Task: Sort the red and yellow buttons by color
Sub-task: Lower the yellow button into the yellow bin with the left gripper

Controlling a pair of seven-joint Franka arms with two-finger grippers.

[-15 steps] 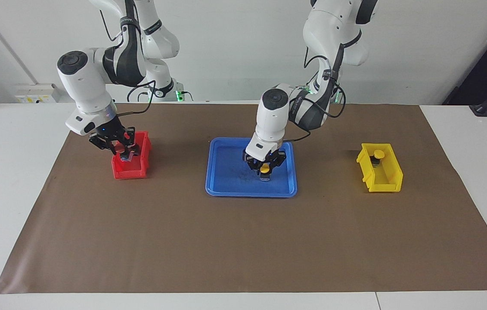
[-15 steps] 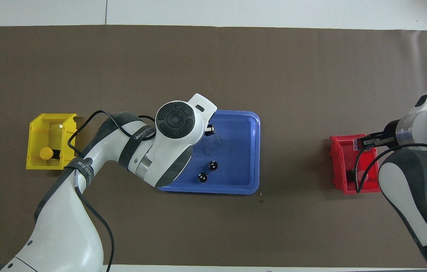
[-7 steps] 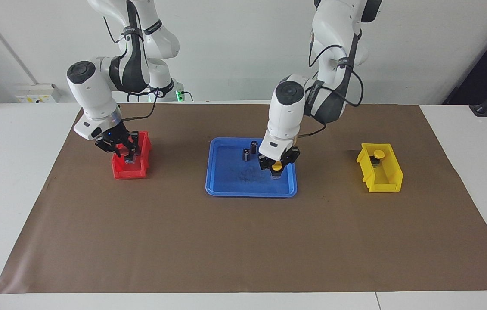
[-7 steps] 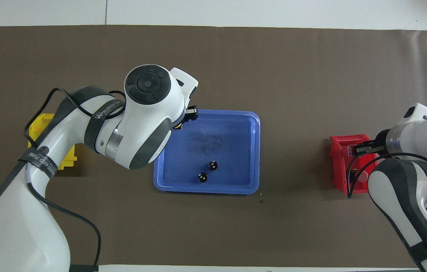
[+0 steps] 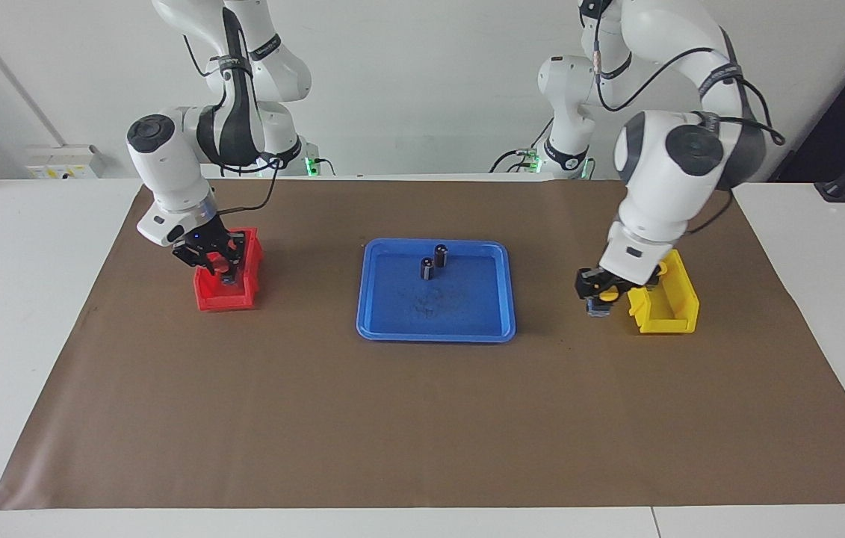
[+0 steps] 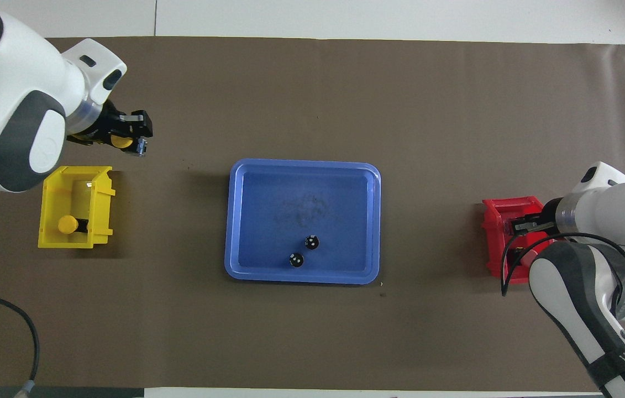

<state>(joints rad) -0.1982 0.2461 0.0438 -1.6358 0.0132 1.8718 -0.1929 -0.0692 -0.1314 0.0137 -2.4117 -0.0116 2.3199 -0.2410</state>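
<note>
While the left gripper hangs in the air beside the yellow bin, over the brown mat toward the left arm's end of the table, its fingers are clamped on a yellow button. This button shows a round yellow domed cap above a small dark boxy base. In the overhead view the same gripper and its button appear over the mat, not over the bin.

A second yellow button lies inside the yellow bin, at the end nearer the robots; its cap is yellow and its base black.

The right gripper is lowered into the red bin, toward the right arm's end of the table. A red cap shows between its fingers, but whether they grip it cannot be told. In the overhead view a red rounded shape sits in the bin nearer the robots, partly hidden by the arm.

The blue tray lies midway between the bins. Two small dark cylinders with silvery tops stand upright in it, close together, in the part nearer the robots.
</note>
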